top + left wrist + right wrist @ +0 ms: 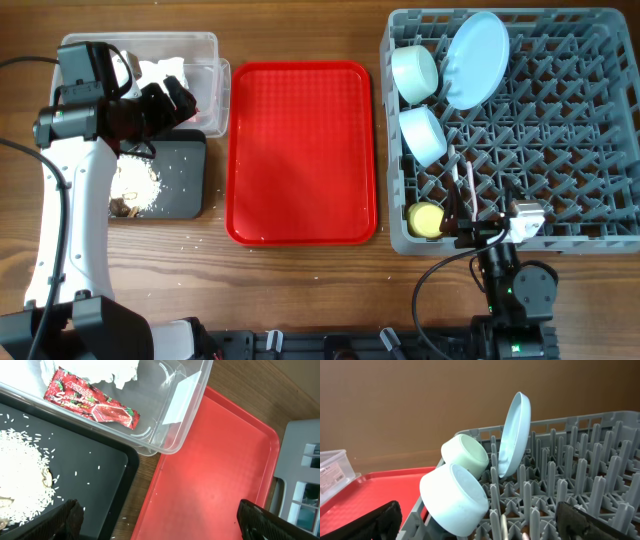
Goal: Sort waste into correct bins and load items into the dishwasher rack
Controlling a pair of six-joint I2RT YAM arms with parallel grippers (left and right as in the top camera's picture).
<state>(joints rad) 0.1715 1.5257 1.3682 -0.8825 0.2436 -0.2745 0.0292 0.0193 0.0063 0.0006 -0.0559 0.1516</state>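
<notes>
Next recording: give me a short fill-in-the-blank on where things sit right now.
The red wrapper lies inside the ____ plastic rectangular tub.
The crumbly white food leftovers sit on the shallow ____ rectangular tray.
____ pale blue bowls lie tipped beside the pale blue round plate in the grey pegged plastic rack.
Missing words: clear; black; two.

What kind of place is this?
Probably a robot practice table set up like a canteen clean-up spot. Clues: a grey dishwasher rack holding a blue plate, a red serving tray, and a robot arm over a clear tub and black tray of rubbish.
</notes>
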